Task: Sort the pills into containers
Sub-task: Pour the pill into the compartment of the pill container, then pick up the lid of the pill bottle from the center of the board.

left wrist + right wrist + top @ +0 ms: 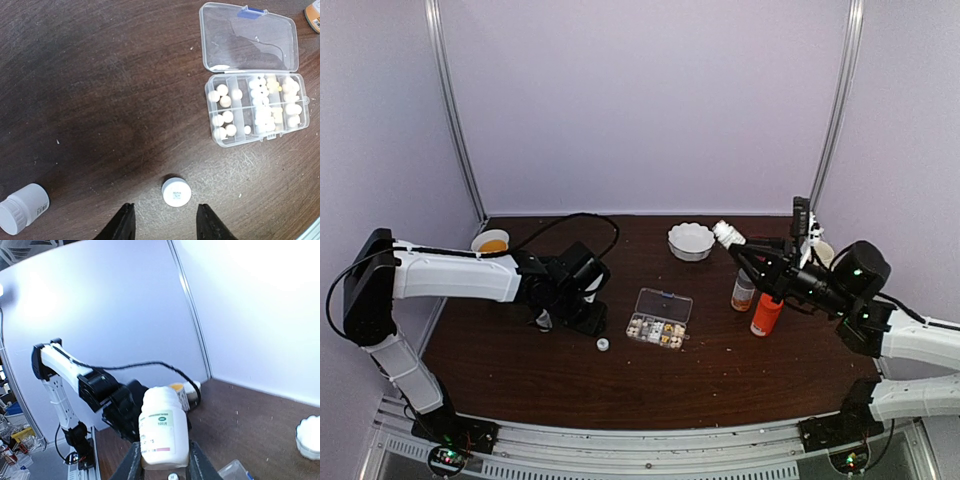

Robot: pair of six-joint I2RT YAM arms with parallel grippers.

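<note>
Black fingers of the left gripper [165,212] stood spread and empty. Just beyond their tips, in line with the gap, a small white cap [176,192] lay flat on the dark wooden table [90,90]. Off to one side of them a toppled white bottle [22,208] rested on its flank. Further ahead and to the other side we saw the pill organizer [242,116], its lid [248,37] thrown back and its long axis running across the jaws' line of reach. Pills [225,102] lay in most of its compartments. The right gripper [164,456] was clamped on a raised white bottle [161,425], held high above the table. From overhead the organizer sat between the arms, nearer the left. We judged the right arm would have to carry its bottle leftward and down to reach it.
</note>
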